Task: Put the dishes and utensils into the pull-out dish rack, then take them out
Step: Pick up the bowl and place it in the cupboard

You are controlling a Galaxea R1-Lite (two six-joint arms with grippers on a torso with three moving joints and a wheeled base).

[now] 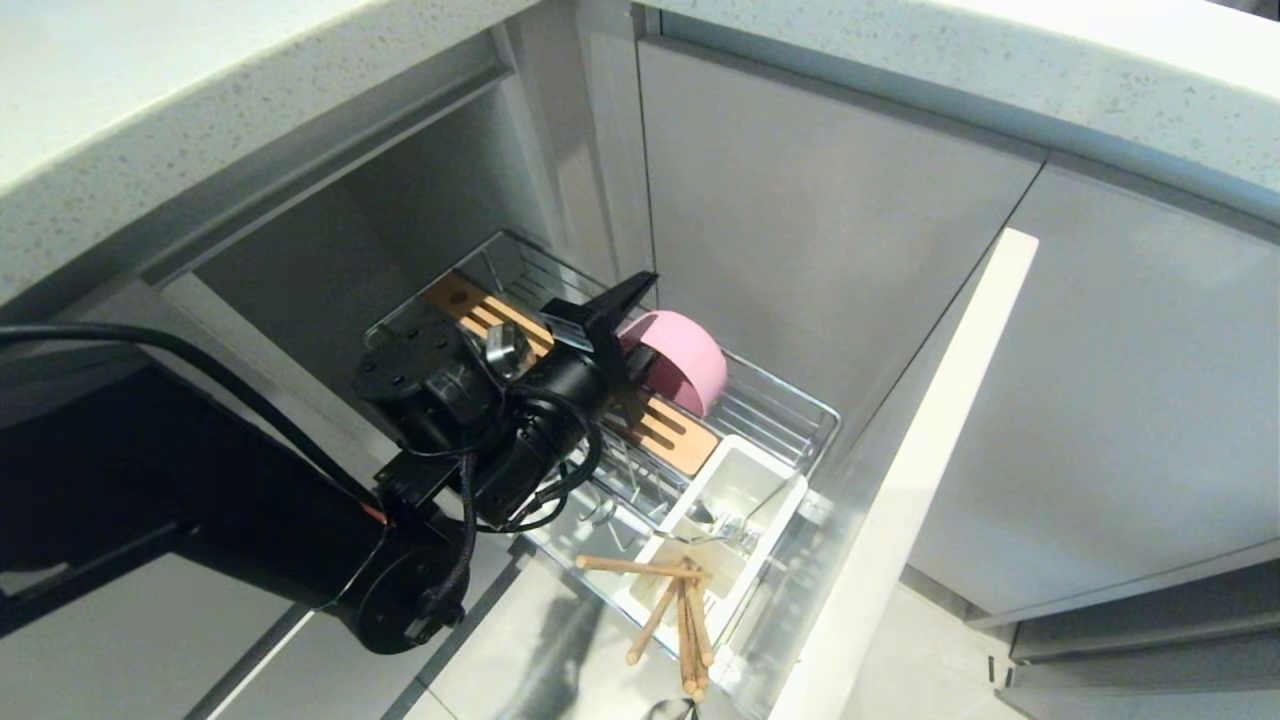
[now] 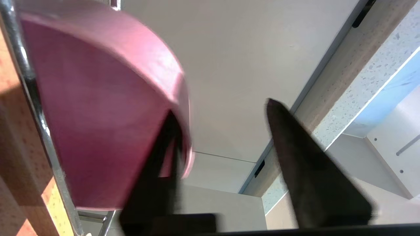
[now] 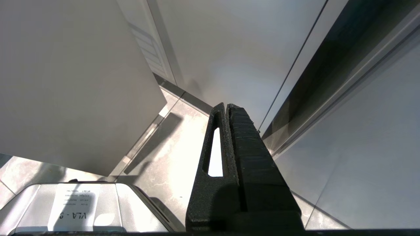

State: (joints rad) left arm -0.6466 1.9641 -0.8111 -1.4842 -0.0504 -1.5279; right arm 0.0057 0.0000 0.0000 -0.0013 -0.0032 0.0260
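Several chopsticks [image 1: 680, 615] near utensil box [image 1: 735, 500]

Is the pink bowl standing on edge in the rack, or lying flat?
On edge: the pink bowl stands on its rim in the pull-out dish rack, beside the slotted wood strip.

The left arm [image 1: 480, 440] covers the middle of the slotted wooden strip [image 1: 680, 440] and much of the wire rack [image 1: 800, 410] beneath it. The pink bowl [image 1: 680, 360] is partly hidden behind the left gripper [image 1: 625, 300]; up close its rim blurs, and whether a finger [image 2: 164, 157] touches it I cannot tell. The chopsticks [image 1: 685, 620] run close to the picture's bottom edge, a shiny object [image 1: 672, 710] cut off beside them. What lies in the white utensil box [image 1: 740, 490] is too small to make out.
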